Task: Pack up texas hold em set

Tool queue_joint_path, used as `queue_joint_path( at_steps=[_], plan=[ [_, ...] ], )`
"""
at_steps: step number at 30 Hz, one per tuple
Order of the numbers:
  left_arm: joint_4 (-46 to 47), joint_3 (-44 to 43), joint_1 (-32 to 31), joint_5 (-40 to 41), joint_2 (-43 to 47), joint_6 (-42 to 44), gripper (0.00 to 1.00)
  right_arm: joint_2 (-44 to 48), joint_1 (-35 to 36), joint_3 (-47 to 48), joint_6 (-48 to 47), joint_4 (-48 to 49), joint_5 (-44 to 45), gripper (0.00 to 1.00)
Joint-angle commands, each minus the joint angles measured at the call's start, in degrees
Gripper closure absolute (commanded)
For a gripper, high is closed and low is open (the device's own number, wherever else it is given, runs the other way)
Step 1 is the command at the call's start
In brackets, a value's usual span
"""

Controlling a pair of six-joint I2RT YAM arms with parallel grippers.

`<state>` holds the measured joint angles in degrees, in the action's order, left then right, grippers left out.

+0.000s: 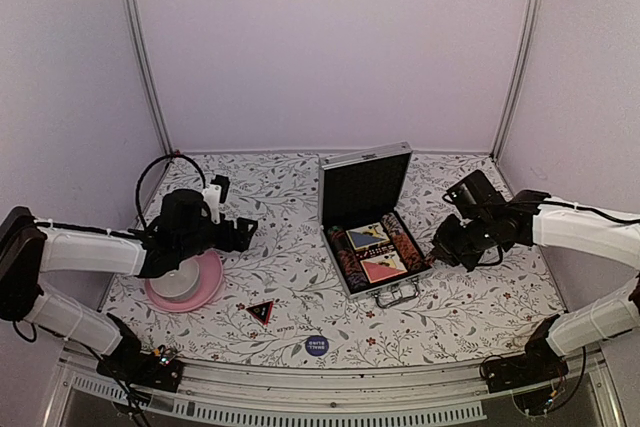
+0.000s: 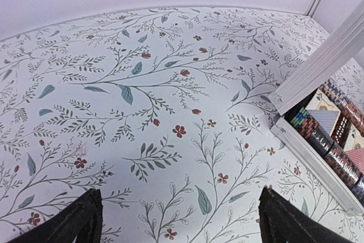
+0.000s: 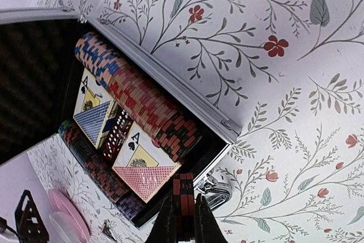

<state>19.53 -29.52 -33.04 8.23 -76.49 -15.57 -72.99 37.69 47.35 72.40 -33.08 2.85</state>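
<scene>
The silver case (image 1: 352, 282) lies open mid-table with its black-lined lid (image 1: 364, 188) upright. Inside are rows of striped chips (image 3: 136, 101), a blue-backed deck (image 3: 94, 115), a red-backed deck (image 3: 142, 166) and red dice (image 3: 116, 135). My right gripper (image 3: 184, 220) is shut on a small stack of red-and-black chips (image 3: 183, 189), just over the case's front right corner by the metal handle (image 3: 215, 190). My left gripper (image 2: 179, 223) hangs open over bare cloth left of the case (image 2: 310, 146), with nothing between its fingers. A red-black triangle (image 1: 261, 311) and a blue disc (image 1: 317, 345) lie near the front edge.
A pink plate (image 1: 207, 288) with a white bowl (image 1: 177, 283) sits at the left, under my left arm. The floral cloth (image 1: 280, 202) covers the table. White walls with metal posts (image 1: 143, 47) close in the back and sides.
</scene>
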Motion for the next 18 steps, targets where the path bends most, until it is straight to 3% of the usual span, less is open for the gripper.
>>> queue_joint_path(
  at_steps=[1, 18],
  plan=[
    [11.7, 5.4, 0.3, -1.6, 2.7, 1.0, 0.05, -2.5, -0.1, 3.7, 9.7, -5.5, 4.1, 0.98],
    [9.1, 6.4, -0.1, -1.5, 8.0, 2.0, 0.05, -10.7, 3.2, 6.3, 19.1, -2.4, 3.6, 0.98]
  ],
)
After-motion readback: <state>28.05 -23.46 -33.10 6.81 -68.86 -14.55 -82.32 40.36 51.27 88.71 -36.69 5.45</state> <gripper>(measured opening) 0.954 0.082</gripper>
